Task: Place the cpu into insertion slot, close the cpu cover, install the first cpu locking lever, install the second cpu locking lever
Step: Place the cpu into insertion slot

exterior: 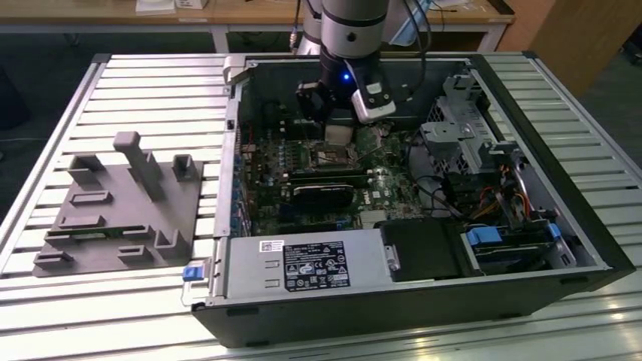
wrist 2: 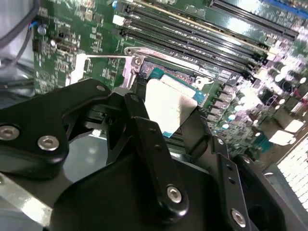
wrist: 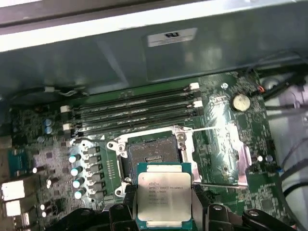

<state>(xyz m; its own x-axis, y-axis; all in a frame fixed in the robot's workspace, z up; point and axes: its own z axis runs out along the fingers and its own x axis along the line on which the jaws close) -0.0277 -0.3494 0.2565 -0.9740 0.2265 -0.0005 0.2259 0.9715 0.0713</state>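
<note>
A computer case [exterior: 401,301] lies open on the slatted bench [exterior: 150,83]. The arm reaches down into it towards the case's 12 o'clock edge, as the exterior view shows it. The tool [wrist: 163,195] is clamped on the cpu [wrist: 164,199]. Its black fingers [wrist: 199,204] press the chip's two opposite edges, and the grey metal face points up at the first wrist camera. The second wrist view looks past the tool's linkage, and there the cpu [wrist 2: 168,106] shows as a pale square tilted between the fingers.

The insertion slot [wrist: 150,154] sits on the green board with its dark centre uncovered. The chip is not in it. It hangs just beside the slot's far rim, and I cannot tell how high above the board. In the exterior view the tool [exterior: 339,135] is at about 12 o'clock from the insertion slot [exterior: 329,156].

The cpu cover [wrist: 240,159] is swung open to one side of the slot, a thin silver frame with green board showing through its window. Long black memory slots [wrist: 134,113] run along the slot's near side.

At 9 o'clock from the case, close beside it, a grey moulded fixture [exterior: 110,203] rests on the bench.
</note>
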